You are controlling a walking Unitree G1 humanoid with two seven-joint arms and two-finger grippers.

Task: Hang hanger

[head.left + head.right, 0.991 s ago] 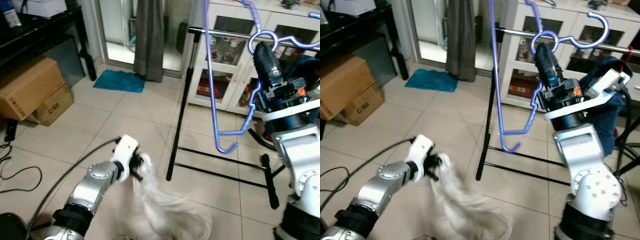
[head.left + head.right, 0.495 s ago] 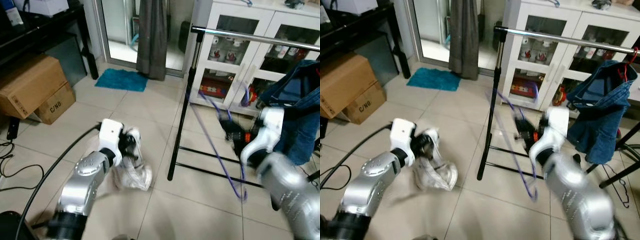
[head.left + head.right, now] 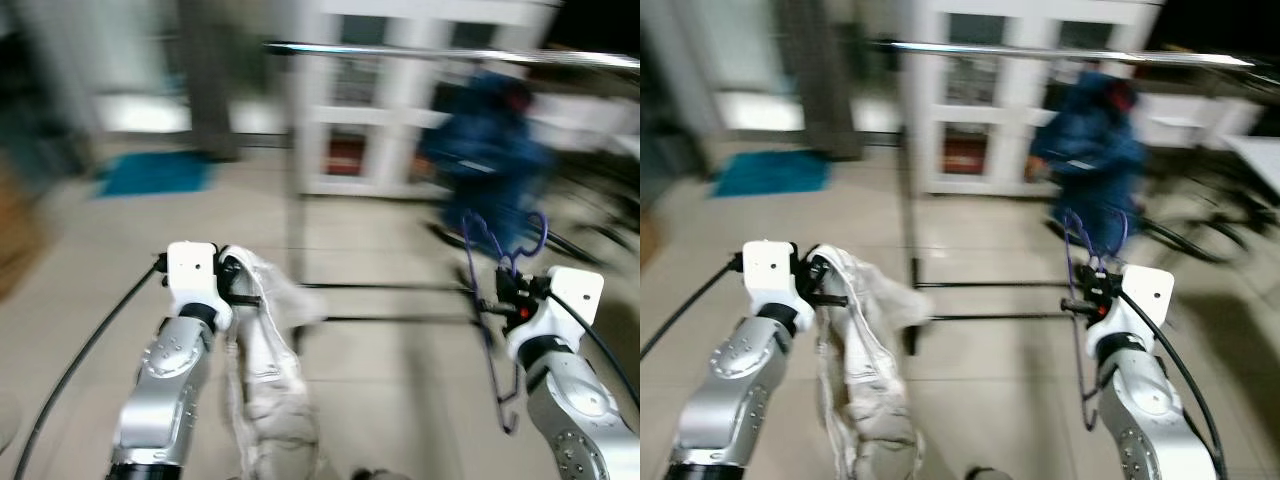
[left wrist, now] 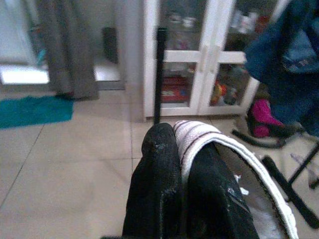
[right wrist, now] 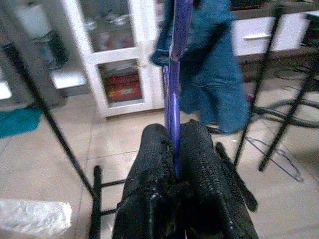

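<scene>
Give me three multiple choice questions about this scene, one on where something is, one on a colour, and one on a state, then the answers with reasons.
1. Where does the blue denim garment hang?
A. on the silver rail
B. on the floor
C. from the left tool

2. What colour is the hanger?
A. red
B. purple
C. white

3. What state is the left tool in?
A. open, free
B. shut on the white cloth
C. shut on a hanger

Answers:
1. A, it drapes from the rail before the white cabinet.
2. B, the bar between the right tool fingers is purple.
3. B, cloth sits pinched between its fingers.
</scene>
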